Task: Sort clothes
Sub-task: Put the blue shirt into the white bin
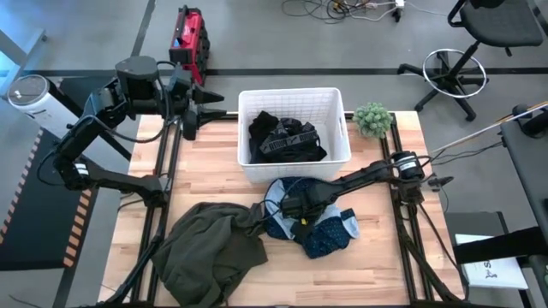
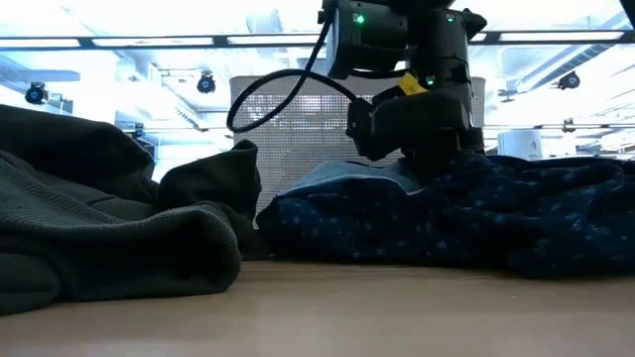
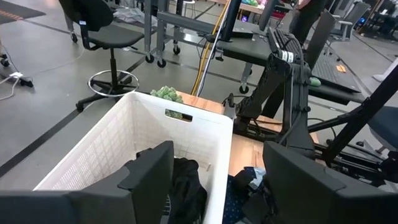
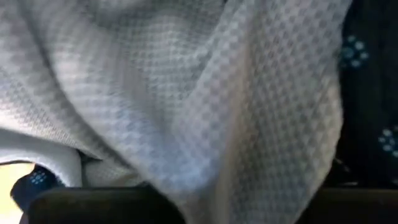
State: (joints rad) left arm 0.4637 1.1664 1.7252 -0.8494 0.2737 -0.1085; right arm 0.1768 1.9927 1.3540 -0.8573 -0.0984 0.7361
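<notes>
A navy patterned piece (image 1: 330, 233) with light blue lining (image 1: 281, 190) lies in a heap on the table just in front of the white lattice basket (image 1: 295, 94). My right gripper (image 1: 295, 207) is down on this heap, sunk into the cloth (image 2: 476, 218). The lining fills the right wrist view (image 4: 186, 93). An olive-grey top (image 1: 210, 250) lies crumpled at the near left, touching the navy piece. Black pieces (image 1: 282, 137) lie inside the basket. My left gripper (image 1: 190, 120) is open and empty, in the air at the basket's far left corner (image 3: 217, 162).
A small green plant (image 1: 373, 118) stands at the basket's right, near the table's far right corner. Bare wood (image 1: 368, 274) shows at the near right. A red case (image 1: 188, 38) and an office chair (image 1: 449, 73) stand on the floor beyond the table.
</notes>
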